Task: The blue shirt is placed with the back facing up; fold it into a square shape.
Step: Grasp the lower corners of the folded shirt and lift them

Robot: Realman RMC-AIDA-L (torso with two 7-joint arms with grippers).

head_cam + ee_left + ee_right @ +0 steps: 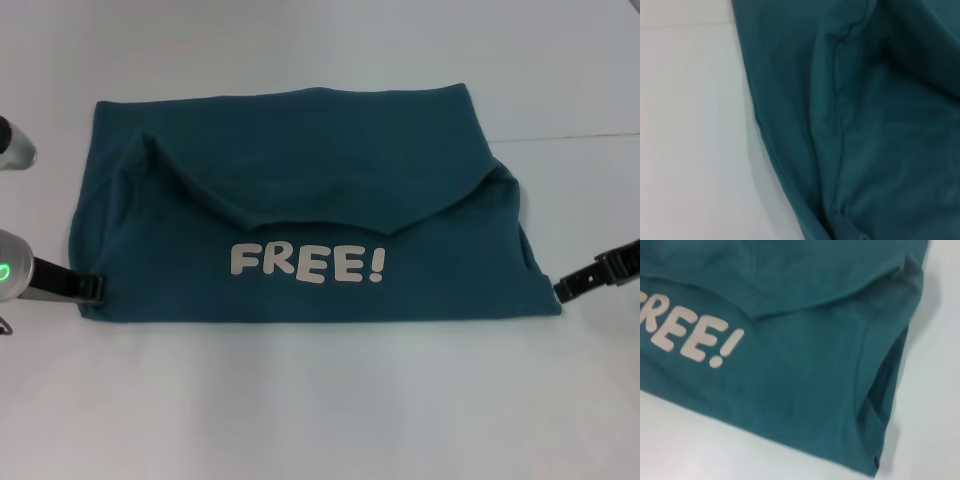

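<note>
I've got the blue shirt (310, 215) lying in the middle of the white table (320, 400), spread wide across my head view as a broad folded slab. The far part is folded toward me, and its edge sags in a shallow curve over the layer below. Just under that curve the white "FREE!" lettering (307, 264) faces up, reading straight to me. The near edge runs fairly straight; the left and right ends are a bit rumpled, with loose folds showing at both.

Moving outward, the table is plain and pale all round the cloth, with a thin seam line (570, 138) running off beyond the shirt's far right corner. Nothing of the room shows past the tabletop.

Now the claws. My left gripper (95, 288) sits low at the shirt's near left corner, its dark tip right at the cloth edge. My right gripper (562, 291) is at the near right corner, tip touching or just beside the hem. The left is nearly closed and the right wide open, but I cannot tell whether the left is pinching fabric; the tips are too small in the head view.

The left wrist view shows only the shirt's edge and a sewn seam against the table. The right wrist view shows the lettering's tail end and the layered right corner.
</note>
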